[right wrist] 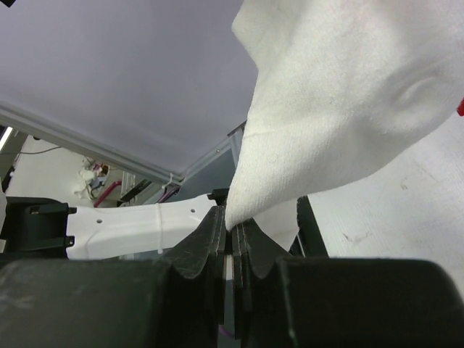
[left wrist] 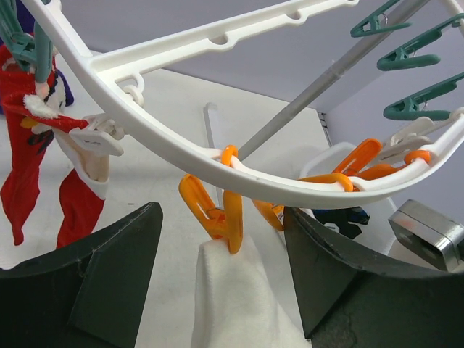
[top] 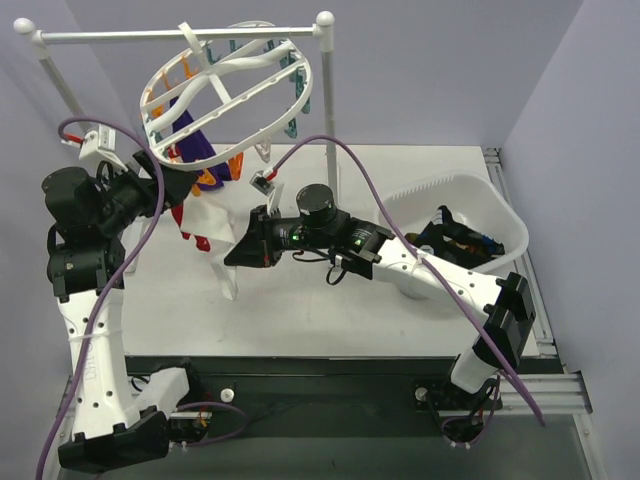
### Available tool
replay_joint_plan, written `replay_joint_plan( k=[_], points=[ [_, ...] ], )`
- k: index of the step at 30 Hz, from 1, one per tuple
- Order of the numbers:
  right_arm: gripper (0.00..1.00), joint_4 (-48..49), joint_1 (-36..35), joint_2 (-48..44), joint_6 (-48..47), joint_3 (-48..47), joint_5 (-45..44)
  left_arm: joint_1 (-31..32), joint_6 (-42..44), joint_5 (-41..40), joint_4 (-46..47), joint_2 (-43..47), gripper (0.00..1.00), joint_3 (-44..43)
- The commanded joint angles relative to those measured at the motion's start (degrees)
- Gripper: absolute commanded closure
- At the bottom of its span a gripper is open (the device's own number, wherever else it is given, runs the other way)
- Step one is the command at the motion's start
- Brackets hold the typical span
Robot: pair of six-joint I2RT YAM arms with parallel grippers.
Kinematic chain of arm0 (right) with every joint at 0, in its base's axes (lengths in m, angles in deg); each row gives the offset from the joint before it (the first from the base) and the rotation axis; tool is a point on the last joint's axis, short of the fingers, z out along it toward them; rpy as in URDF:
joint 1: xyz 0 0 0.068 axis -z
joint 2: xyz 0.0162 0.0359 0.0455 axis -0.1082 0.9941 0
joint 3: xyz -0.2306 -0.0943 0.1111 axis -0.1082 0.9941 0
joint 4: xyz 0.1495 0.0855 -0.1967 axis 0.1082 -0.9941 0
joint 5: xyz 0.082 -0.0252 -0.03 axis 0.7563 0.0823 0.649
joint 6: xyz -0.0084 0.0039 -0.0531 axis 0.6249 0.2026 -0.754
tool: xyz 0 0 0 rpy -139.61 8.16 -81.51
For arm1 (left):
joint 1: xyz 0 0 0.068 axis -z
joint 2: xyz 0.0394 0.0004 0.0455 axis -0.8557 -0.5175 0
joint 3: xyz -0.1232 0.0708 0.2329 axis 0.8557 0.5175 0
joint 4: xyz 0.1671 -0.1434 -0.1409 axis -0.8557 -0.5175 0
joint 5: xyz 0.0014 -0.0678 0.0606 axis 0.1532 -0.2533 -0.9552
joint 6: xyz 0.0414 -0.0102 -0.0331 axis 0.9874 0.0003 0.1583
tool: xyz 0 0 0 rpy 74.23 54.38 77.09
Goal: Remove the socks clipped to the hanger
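The white oval hanger (top: 262,62) hangs tilted from the rail. A purple sock (top: 190,135) and a red-and-white sock (top: 186,222) hang from it. A white sock (top: 224,238) hangs from an orange clip (left wrist: 217,210) on the ring (left wrist: 181,148). My left gripper (top: 168,186) is open, its jaws either side of that clip and the sock's top (left wrist: 239,297), touching neither. My right gripper (top: 243,246) is shut on the white sock's lower end (right wrist: 341,101). The red-and-white sock (left wrist: 40,159) shows to the left in the left wrist view.
A white basin (top: 478,200) at the right holds dark socks (top: 455,235). The white pole stand (top: 328,110) rises behind the hanger. Teal clips (left wrist: 417,58) and more orange clips (left wrist: 355,163) dangle from the ring. A purple cable (top: 370,195) arcs over the right arm.
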Motion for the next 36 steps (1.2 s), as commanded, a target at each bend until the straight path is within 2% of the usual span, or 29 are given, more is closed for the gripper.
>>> replay_joint_plan(
  k=[1, 4, 6, 9, 12, 15, 19, 21, 22, 24, 25, 27, 32, 36],
  points=[
    [1.00, 2.4, -0.3, -1.9, 0.3, -1.2, 2.6, -0.4, -2.8, 2.2, 4.8, 0.0, 0.21, 0.8],
    [1.00, 2.0, -0.4, -2.0, 0.3, -2.0, 3.0, -0.5, -6.2, 3.9, 9.5, 0.1, 0.22, 3.9],
    [1.00, 2.1, -0.4, -2.3, 0.2, -1.6, 2.8, -0.4, -7.5, 4.2, 13.2, 0.2, 0.27, 6.6],
    [1.00, 2.2, -0.4, -2.6, 0.6, -1.6, 2.7, -0.4, -9.0, 4.2, 15.9, 0.7, 0.32, 7.9],
    [1.00, 3.1, -0.5, -2.6, 1.2, -1.2, 2.7, -0.4, -10.3, 4.2, 18.4, 1.2, 0.33, 8.4],
    [1.00, 3.2, -0.8, -2.9, 1.1, -1.1, 2.7, -0.4, -10.2, 4.0, 19.0, 0.9, 0.34, 8.6],
    [1.00, 3.4, -1.2, -2.8, 1.5, -1.5, 2.7, -0.5, -10.1, 3.0, 20.3, 1.4, 0.43, 8.8],
    [1.00, 3.4, -1.3, -2.8, 1.4, -1.6, 2.7, -0.4, -10.2, 2.7, 20.9, 1.7, 0.44, 8.9],
    [1.00, 3.3, -1.4, -2.8, 1.4, -1.8, 2.7, -0.4, -10.1, 2.6, 20.7, 2.1, 0.43, 8.7],
    [1.00, 3.1, -1.5, -3.2, 1.5, -1.9, 2.6, -0.4, -9.5, 2.7, 19.3, 2.2, 0.36, 7.9],
    [1.00, 3.1, -1.6, -3.3, 1.4, -2.0, 2.6, -0.4, -9.2, 2.6, 17.6, 2.7, 0.29, 7.6],
    [1.00, 3.1, -1.9, -3.4, 1.5, -2.2, 2.7, -0.4, -9.3, 2.2, 16.3, 3.5, 0.25, 7.6],
    [1.00, 3.8, -2.5, -3.7, 2.6, -2.3, 3.6, -0.4, -11.8, 1.9, 15.8, 5.1, 0.25, 8.5],
    [1.00, 5.0, -2.5, -4.9, 3.0, -1.1, 3.6, -0.8, -13.9, 1.1, 15.8, 7.1, 0.32, 8.7]
  ],
)
